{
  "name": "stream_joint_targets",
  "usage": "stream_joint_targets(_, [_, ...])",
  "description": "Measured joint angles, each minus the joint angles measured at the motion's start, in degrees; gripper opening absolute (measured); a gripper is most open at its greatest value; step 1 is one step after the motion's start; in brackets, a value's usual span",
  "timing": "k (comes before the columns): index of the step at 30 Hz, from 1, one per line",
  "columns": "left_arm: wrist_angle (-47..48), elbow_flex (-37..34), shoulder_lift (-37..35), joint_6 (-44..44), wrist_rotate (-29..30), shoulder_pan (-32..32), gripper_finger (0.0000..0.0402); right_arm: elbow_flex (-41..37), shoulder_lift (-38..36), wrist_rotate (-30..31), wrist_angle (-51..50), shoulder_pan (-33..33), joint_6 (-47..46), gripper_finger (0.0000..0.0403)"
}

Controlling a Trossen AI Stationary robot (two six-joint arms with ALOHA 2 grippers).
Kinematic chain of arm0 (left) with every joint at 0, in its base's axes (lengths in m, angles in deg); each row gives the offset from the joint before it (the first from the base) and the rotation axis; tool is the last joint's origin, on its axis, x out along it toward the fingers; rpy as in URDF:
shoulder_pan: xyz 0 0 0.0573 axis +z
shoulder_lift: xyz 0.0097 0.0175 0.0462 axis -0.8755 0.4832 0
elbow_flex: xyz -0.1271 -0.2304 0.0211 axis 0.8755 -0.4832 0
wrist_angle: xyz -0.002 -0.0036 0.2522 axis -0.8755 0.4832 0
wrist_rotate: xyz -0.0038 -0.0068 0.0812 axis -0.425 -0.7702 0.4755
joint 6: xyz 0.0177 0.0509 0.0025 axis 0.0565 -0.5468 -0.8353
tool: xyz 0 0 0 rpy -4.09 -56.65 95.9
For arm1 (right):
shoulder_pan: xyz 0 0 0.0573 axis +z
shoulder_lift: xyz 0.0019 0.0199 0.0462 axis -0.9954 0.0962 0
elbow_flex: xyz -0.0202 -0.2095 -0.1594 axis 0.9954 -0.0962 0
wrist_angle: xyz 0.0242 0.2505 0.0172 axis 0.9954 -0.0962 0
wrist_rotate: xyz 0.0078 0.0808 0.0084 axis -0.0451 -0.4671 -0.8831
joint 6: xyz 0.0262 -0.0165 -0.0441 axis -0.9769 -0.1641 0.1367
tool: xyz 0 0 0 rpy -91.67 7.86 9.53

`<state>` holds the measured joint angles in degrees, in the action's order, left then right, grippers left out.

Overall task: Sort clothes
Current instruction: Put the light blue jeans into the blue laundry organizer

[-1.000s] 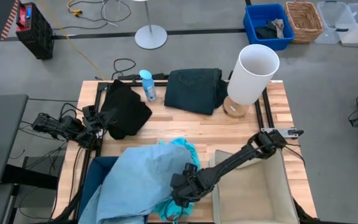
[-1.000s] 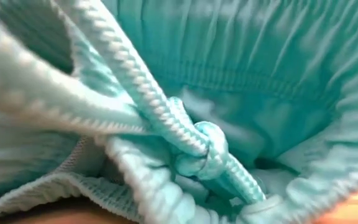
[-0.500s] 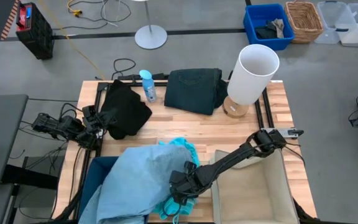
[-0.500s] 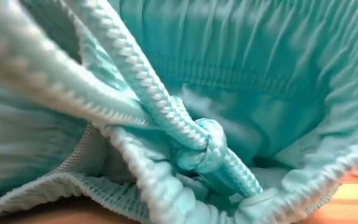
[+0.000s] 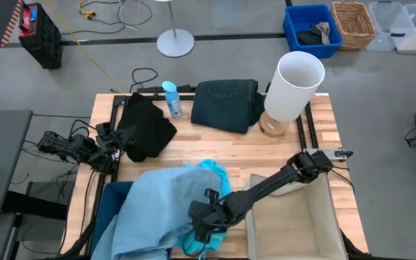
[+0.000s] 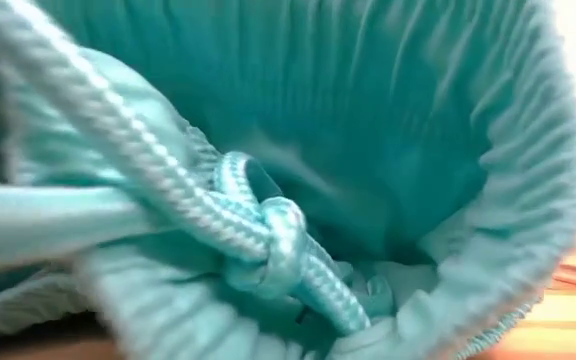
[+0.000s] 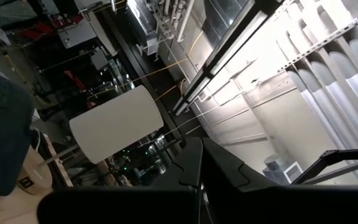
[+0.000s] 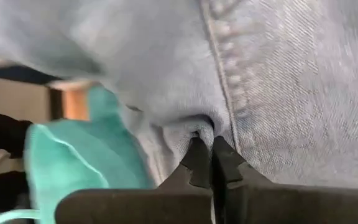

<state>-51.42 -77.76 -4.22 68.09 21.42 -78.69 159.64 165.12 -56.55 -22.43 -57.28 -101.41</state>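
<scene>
Both arms are dark, slim, jointed links. The right end effector has two black, tapered fingers; black cables trail by the left end effector.

four garments on the table: one turquoise garment, one pale blue garment, one black garment, one dark denim garment. one white cylinder, one spray bottle, two arms, two bins.
</scene>
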Motion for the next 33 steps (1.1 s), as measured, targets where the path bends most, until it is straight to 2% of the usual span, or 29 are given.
stream_joint_targets(19, [2.2, 0.0, 0.0, 0.8, 0.0, 0.0, 0.0006, 21.1, -0.1, 0.1, 1.1, -1.6, 19.8, 0.0])
stream_joint_targets(22, [2.9, 0.0, 0.0, 0.7, -0.4, 0.0, 0.0006, 22.3, -0.1, 0.1, 3.6, -2.2, 22.6, 0.0])
stream_joint_targets(28, [3.5, 0.0, 0.0, 0.7, -0.4, 0.0, 0.0006, 22.2, -0.2, -2.2, 15.7, -3.5, 26.1, 0.0])
stream_joint_targets(33, [4.3, 0.0, 0.0, 0.7, -0.4, 0.0, 0.0006, 22.1, -0.2, -3.5, 19.9, -3.9, 28.3, 0.0])
